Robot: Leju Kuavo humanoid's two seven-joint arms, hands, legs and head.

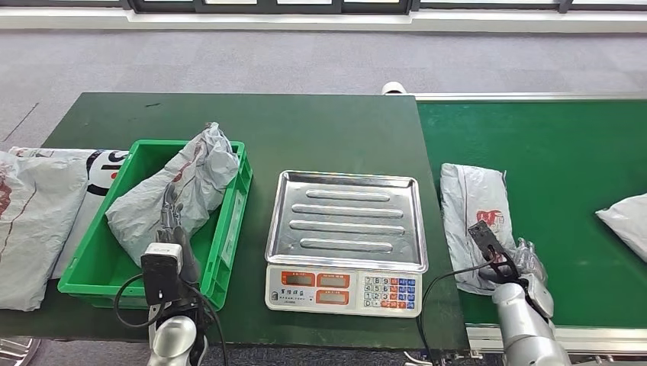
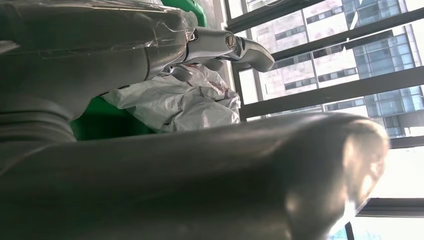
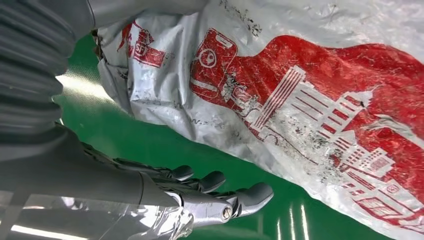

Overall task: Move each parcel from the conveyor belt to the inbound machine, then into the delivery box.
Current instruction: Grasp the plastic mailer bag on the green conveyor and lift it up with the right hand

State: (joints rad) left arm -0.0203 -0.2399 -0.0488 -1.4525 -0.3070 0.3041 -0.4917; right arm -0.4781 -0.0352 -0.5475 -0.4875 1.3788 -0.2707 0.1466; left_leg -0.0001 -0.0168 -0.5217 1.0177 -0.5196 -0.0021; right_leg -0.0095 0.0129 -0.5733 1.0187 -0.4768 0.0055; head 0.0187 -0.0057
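A grey parcel with red print [image 1: 473, 200] lies on the green conveyor belt [image 1: 549, 145], near its left edge. My right hand [image 1: 510, 263] is at the parcel's near end, fingers [image 3: 215, 192] stretched out and apart from the parcel [image 3: 300, 90], with green belt showing between them. A second crumpled grey parcel [image 1: 191, 179] lies inside the green delivery box [image 1: 230, 229]. My left hand [image 1: 172, 221] hovers over that parcel [image 2: 185, 102] with straight fingers [image 2: 220, 47], holding nothing. The weighing machine's steel tray [image 1: 347, 221] is bare.
Another grey parcel [image 1: 626, 217] lies at the belt's right edge. Large grey parcels [image 1: 30, 221] are piled on the dark green table [image 1: 305, 130] left of the box. The machine's keypad and displays [image 1: 343, 290] face me at the table's front edge.
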